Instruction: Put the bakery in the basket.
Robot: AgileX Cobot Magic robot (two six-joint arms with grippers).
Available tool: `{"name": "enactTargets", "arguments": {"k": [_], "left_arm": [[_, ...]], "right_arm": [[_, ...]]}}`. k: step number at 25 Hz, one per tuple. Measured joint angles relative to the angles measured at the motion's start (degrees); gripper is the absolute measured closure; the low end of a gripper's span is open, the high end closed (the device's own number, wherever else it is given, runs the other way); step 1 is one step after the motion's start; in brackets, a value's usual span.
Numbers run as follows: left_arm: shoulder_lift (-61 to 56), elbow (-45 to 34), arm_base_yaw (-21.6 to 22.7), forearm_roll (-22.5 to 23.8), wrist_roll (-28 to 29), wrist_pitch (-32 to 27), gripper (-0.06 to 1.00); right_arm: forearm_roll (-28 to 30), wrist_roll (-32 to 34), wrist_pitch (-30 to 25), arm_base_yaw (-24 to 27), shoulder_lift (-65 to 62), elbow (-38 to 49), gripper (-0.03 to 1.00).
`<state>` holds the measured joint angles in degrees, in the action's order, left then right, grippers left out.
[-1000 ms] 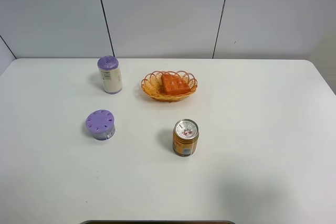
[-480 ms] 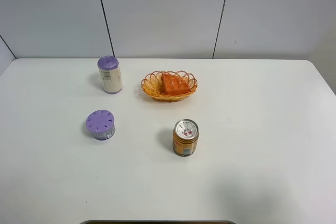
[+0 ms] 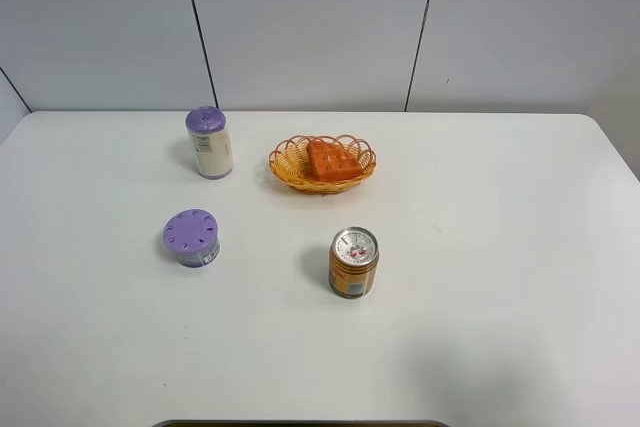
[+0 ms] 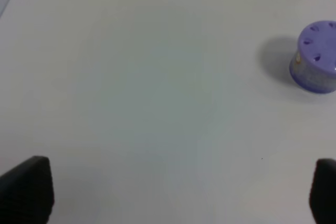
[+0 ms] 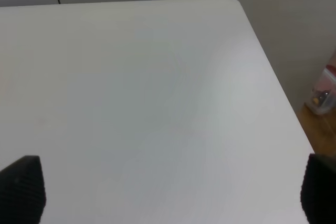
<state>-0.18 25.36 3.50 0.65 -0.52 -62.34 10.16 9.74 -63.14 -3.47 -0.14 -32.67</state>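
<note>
— Orange waffle, the bakery: where is it?
— Inside the basket, far centre, so the task looks done.
— Grippers?
— Left gripper and right gripper both spread wide, holding nothing, well clear.

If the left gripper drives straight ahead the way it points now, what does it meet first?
Probably nothing but bare table. Between the wide-open jaws of the left gripper the way looks free; the short purple jar sits off to one side, though depth is unclear.

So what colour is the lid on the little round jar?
Purple, with small dark holes around it. The jar's lid shows best in the exterior high view.
</note>
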Motion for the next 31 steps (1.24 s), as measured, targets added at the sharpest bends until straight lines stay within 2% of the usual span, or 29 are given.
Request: {"name": "enactTargets", "arguments": {"k": [31], "left_arm": [[0.0, 0.0, 0.0, 0.0, 0.0, 0.0, -0.05]], "right_arm": [[-0.5, 0.0, 0.0, 0.0, 0.0, 0.0, 0.00]]}}
